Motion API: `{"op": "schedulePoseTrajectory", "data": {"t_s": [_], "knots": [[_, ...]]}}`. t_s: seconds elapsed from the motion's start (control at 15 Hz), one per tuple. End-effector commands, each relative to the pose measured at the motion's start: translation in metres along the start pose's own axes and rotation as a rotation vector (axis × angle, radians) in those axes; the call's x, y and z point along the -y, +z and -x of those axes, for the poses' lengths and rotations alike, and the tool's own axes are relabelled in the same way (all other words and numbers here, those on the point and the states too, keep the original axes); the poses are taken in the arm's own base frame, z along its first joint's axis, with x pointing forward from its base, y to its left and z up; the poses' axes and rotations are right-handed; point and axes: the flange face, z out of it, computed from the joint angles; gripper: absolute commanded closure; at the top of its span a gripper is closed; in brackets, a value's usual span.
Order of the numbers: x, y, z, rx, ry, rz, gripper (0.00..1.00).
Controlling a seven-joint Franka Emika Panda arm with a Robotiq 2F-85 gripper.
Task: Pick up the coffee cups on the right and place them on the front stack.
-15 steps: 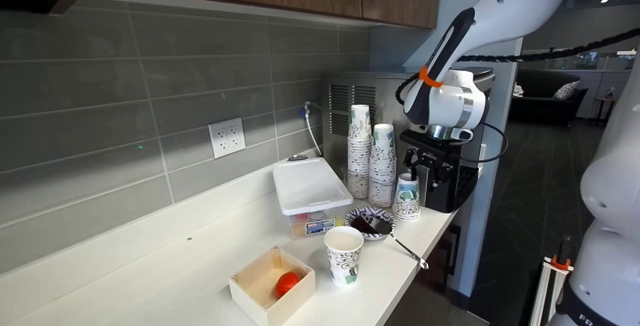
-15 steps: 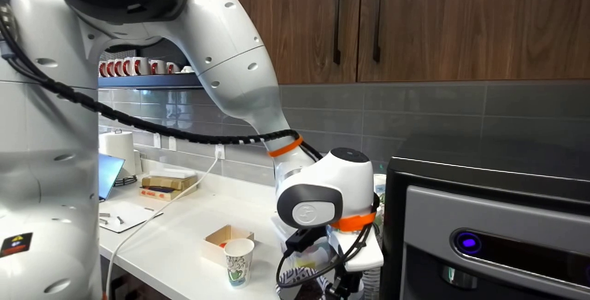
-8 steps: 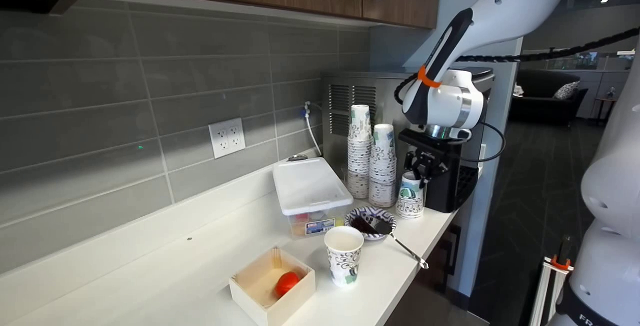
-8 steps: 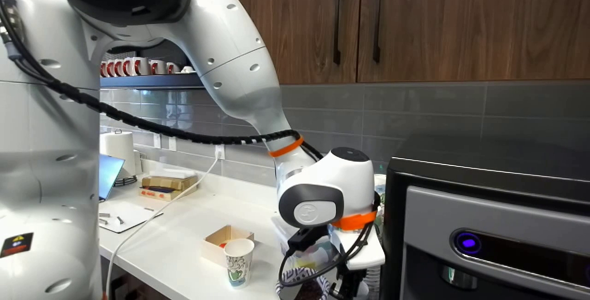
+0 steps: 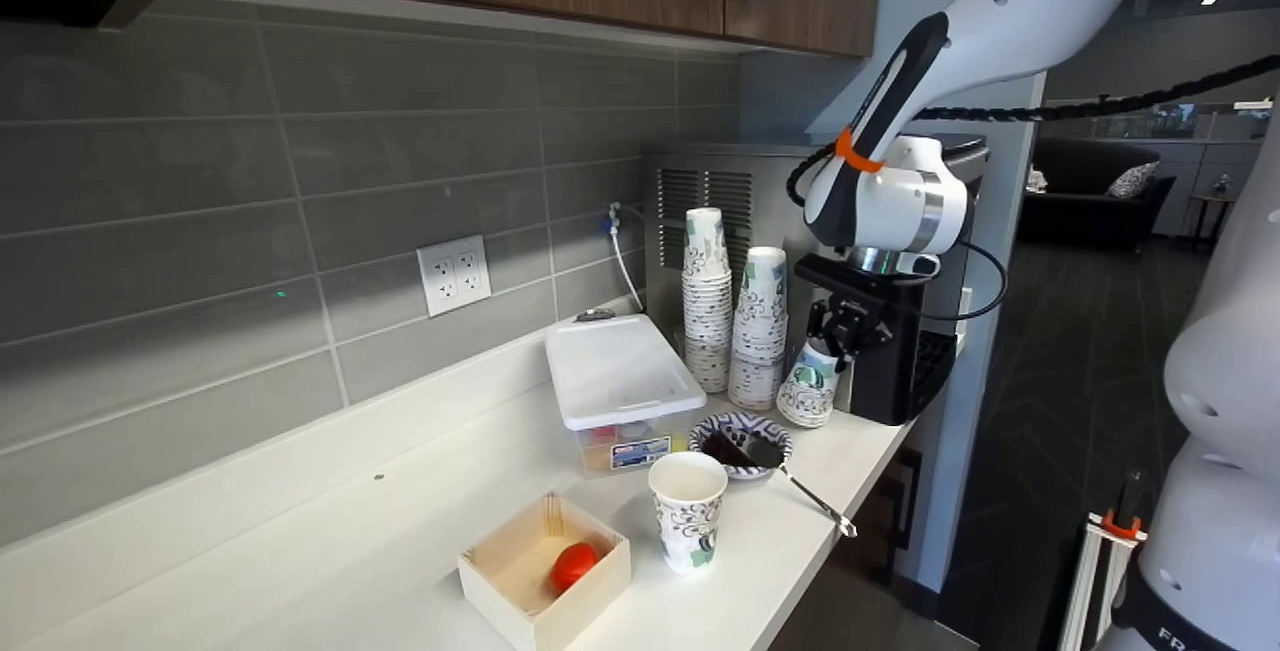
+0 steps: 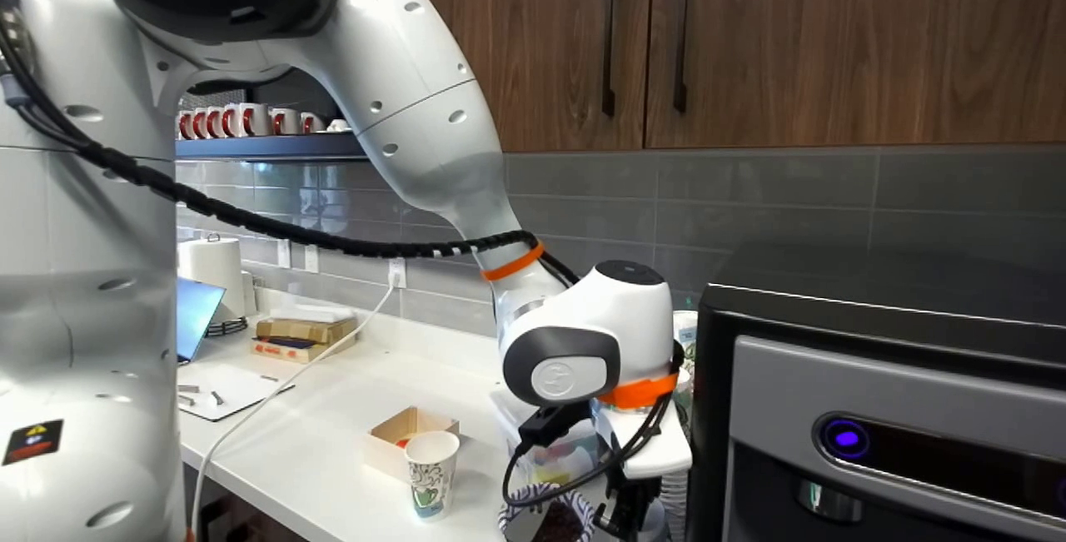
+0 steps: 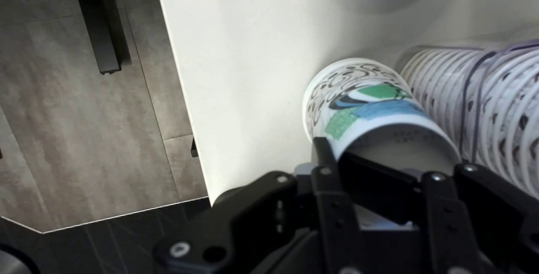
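1. In an exterior view we see the coffee cups [image 5: 808, 391], a short nested stack turned bottoms-up, tilted at the right end of the table [image 5: 330, 571]. The hand [image 5: 832, 347] is at their narrow upper end. The front stack [image 5: 760, 331] stands just beside them; the slightly taller column [image 5: 707, 306] stands on its other side. Nearer us are a patterned bowl [image 5: 745, 420] with a utensil [image 5: 820, 503] across it, a lidded bin [image 5: 625, 371], a single paper cup [image 5: 688, 516] and a wooden box [image 5: 590, 599] holding something round and red [image 5: 573, 567].

2. In an exterior view the arm [image 6: 441, 126] hides much of the hand, and we cannot make out its grip from here. A dark machine [image 6: 883, 388] with a lit button stands to the right.

3. In the wrist view we find the fingers [image 7: 325, 162] nearly together, one outside the cups' upper edge, one inside the hollow base, pinching that edge. The columns' nested rims lie close beside the cups; whether they touch, we cannot tell.
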Motion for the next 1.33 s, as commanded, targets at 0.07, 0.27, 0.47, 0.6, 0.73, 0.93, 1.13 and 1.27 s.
{"op": "schedulePoseTrajectory", "data": {"t_s": [0.07,0.27,0.47,0.6,0.73,0.93,1.13,1.27], "knots": [[-0.002,-0.043,0.021,-0.007,0.003,0.02,0.99],[-0.003,-0.078,0.03,-0.019,-0.001,0.055,0.99],[-0.006,-0.125,0.046,-0.035,-0.022,0.067,0.99],[-0.009,-0.159,0.059,-0.049,-0.049,0.073,0.99],[-0.011,-0.196,0.074,-0.06,-0.071,0.064,0.99],[-0.011,-0.251,0.093,-0.089,-0.098,0.025,0.99],[-0.005,-0.296,0.101,-0.115,-0.134,-0.048,0.99],[0.004,-0.317,0.1,-0.137,-0.14,-0.097,0.99]]}}
